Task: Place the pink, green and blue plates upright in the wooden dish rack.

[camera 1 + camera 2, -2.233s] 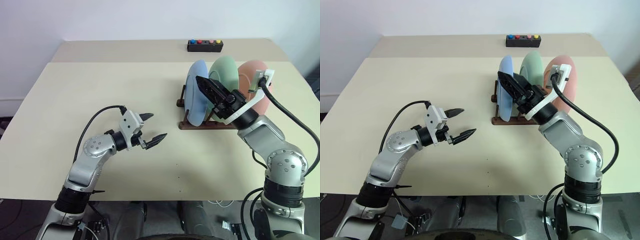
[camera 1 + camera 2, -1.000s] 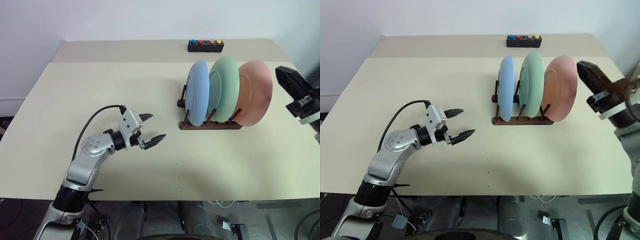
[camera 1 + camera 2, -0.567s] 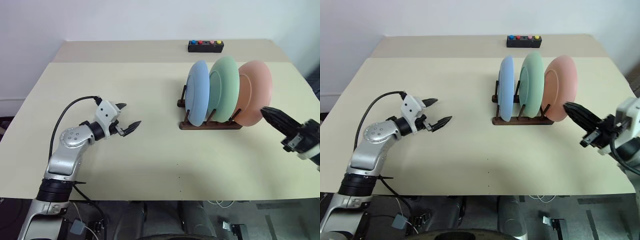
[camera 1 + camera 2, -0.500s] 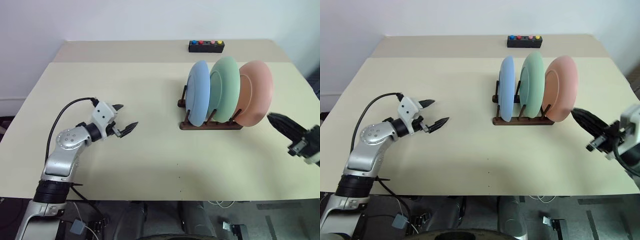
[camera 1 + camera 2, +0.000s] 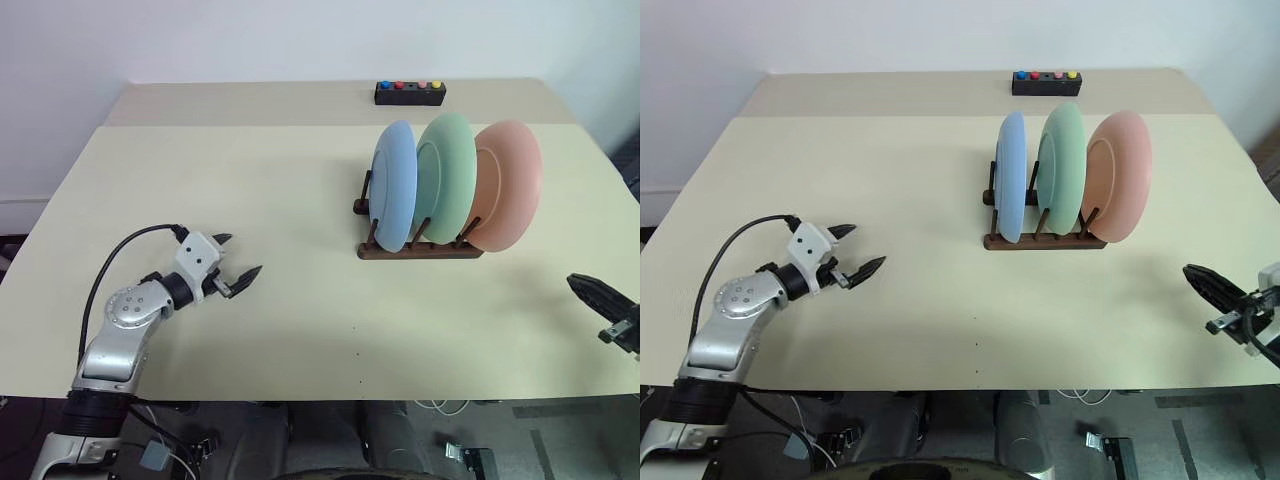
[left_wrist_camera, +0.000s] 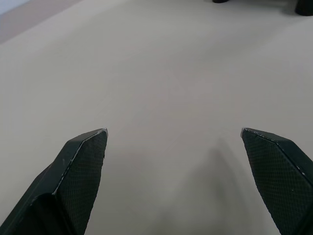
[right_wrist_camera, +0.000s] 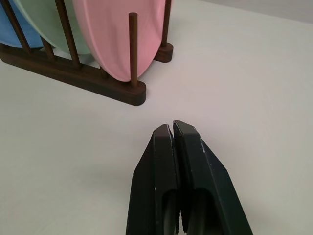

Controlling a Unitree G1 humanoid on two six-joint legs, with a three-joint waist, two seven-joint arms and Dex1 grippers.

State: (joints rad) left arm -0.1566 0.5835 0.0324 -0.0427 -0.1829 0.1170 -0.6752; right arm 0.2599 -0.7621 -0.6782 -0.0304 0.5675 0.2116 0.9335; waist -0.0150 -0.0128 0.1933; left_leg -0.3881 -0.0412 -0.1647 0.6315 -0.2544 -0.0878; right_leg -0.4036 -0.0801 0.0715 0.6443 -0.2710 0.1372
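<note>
Beige table (image 5: 300, 190): three plates (image 5: 445, 175) racked (image 5: 420, 250); right gripper (image 5: 1212, 283), clenched, has withdrawn; left gripper (image 5: 235, 270) spread, empty; task apparently complete.

We see the right gripper (image 5: 600, 296) cut off at the right edge, lower right of the frame. The green plate (image 5: 447, 175) partly hides the pink plate (image 5: 510, 185).

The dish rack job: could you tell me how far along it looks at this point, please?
Done: the blue plate, green plate and pink plate all stand upright between the pegs of the wooden dish rack. In hand: nothing; the left gripper is open over bare table, and the right gripper is shut and empty, apart from the rack. Left: apparently nothing.
</note>
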